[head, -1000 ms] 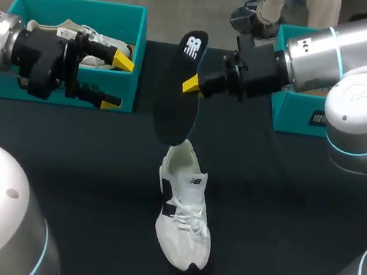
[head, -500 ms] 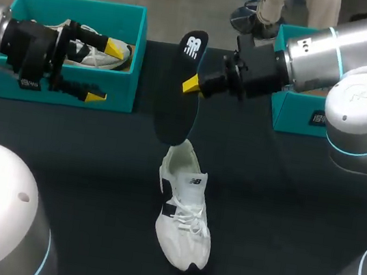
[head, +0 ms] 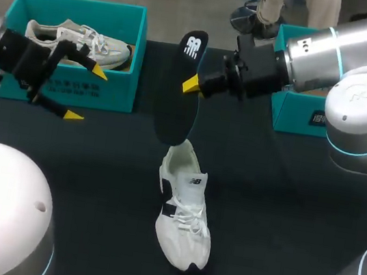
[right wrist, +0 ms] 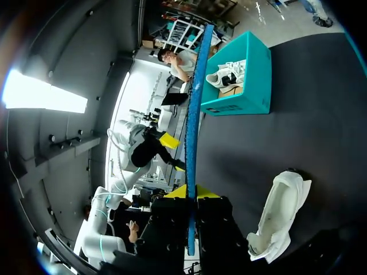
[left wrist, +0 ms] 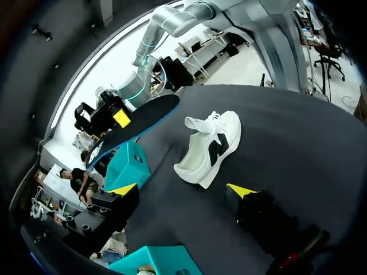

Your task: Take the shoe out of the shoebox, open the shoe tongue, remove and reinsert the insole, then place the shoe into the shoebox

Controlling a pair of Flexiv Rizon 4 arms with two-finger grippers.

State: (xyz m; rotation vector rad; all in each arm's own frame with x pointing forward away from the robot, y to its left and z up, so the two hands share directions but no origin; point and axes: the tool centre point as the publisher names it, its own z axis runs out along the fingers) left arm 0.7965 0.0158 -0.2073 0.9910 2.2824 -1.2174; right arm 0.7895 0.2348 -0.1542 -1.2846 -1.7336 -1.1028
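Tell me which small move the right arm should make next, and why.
Probably lower the insole toward the opening of the shoe: the right end effector is shut on the insole, and its lower end hangs over the heel end.

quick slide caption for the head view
Right gripper holds the black insole up near the white shoe; open left gripper hovers before the teal shoebox.

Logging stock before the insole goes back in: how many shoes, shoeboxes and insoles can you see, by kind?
Shoes: 2, loose shoe, boxed shoe
Shoeboxes: 2, left shoebox, right shoebox
Insoles: 1, insole in the right gripper
Total: 5
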